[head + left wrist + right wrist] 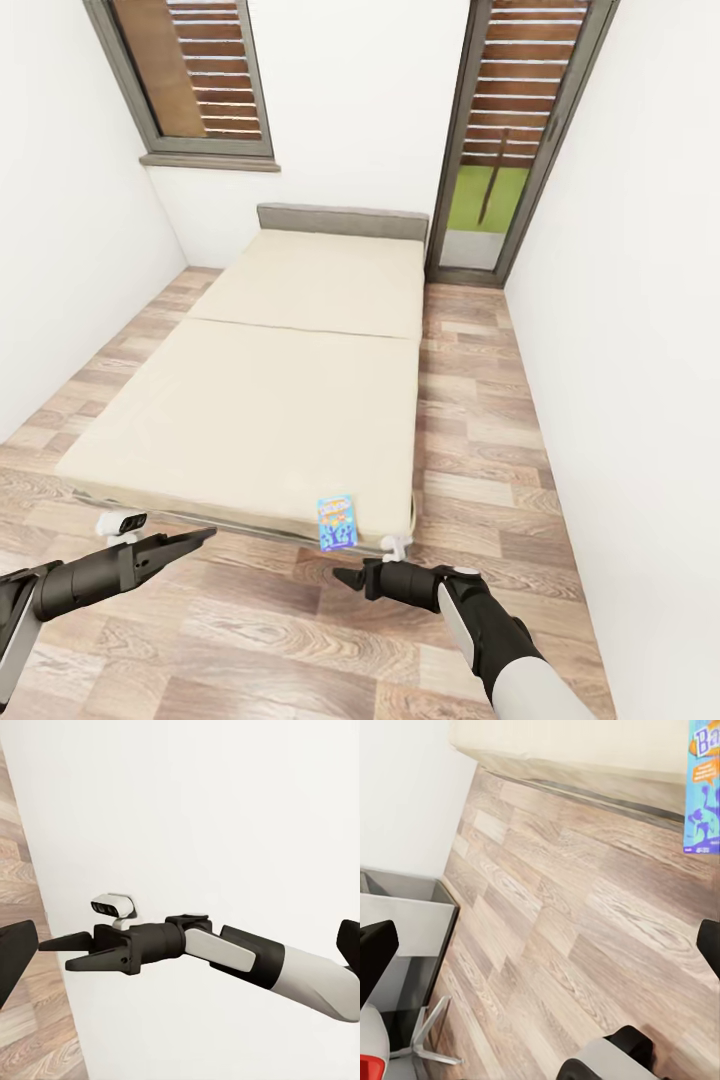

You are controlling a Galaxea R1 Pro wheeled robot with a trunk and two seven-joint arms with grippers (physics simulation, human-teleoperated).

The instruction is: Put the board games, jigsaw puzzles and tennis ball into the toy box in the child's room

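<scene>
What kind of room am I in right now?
Likely a bedroom: a wide beige bed with a grey headboard, a shuttered window, wood floor. A blue board game lies at the bed's near edge.

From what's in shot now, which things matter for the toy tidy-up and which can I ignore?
Part of the job:
- blue board game, at the foot edge of the bed
- left gripper, right gripper, both empty

Ignore:
- window
- glass door
- wood floor
</scene>
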